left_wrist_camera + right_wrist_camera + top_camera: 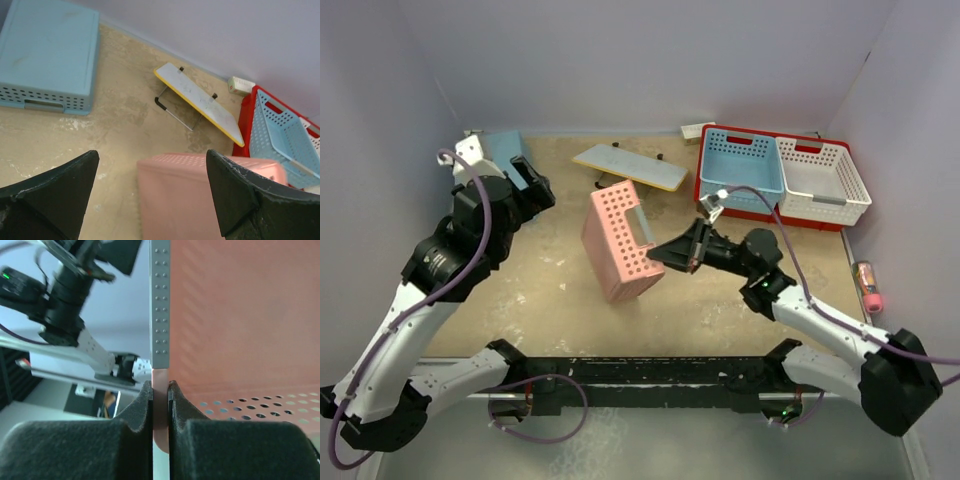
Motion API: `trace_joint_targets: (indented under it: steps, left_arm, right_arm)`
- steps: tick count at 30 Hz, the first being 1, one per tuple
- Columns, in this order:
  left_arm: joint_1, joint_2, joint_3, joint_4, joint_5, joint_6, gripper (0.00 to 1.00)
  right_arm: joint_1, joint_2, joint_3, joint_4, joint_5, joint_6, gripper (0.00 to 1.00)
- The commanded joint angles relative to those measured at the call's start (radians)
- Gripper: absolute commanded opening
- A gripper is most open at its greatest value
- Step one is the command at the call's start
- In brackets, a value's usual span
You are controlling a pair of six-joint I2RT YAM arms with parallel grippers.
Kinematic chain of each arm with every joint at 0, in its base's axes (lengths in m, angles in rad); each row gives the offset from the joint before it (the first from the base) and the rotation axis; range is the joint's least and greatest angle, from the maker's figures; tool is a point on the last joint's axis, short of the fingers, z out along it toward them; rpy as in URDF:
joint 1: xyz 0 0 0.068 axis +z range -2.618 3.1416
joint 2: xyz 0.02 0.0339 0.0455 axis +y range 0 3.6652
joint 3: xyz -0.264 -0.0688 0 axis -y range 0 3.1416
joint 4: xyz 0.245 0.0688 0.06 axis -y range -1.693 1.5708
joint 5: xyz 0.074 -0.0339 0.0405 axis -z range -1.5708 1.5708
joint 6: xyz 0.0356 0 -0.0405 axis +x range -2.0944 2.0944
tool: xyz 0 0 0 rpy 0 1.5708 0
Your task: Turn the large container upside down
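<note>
The large red bin (701, 182) stands upright at the back right, with a light-blue basket (742, 168) and a white basket (823, 178) inside it. Its corner also shows in the left wrist view (245, 125). My right gripper (662, 250) is shut on the rim of the smaller pink perforated basket (620, 245), which is tipped up on its side mid-table. In the right wrist view the jaws (160, 387) pinch that pink rim (160, 377). My left gripper (535, 185) is open and empty, up and to the left of the pink basket (200, 195).
An upturned light-blue basket (505, 150) lies at the back left. A yellow-edged board on a wire stand (630, 168) sits at the back middle. A small white box (692, 130) lies by the back wall. A small pink object (869, 285) lies at the right edge.
</note>
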Motion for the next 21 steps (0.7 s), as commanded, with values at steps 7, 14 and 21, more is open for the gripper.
trace_joint_targets:
  steps: [7, 14, 21]
  left_arm:
    - [-0.003, 0.040, -0.042, 0.033, 0.092, 0.024, 0.85]
    - [-0.003, 0.050, -0.070, 0.053, 0.110, 0.029, 0.85]
    - [-0.003, 0.081, -0.119, 0.091, 0.150, 0.028, 0.85]
  right_arm:
    - [-0.235, -0.227, -0.264, -0.273, -0.064, 0.048, 0.14]
    - [-0.244, -0.403, -0.167, -0.947, 0.109, -0.331, 0.47]
    - [-0.244, -0.357, -0.096, -1.103, 0.209, -0.523, 0.77]
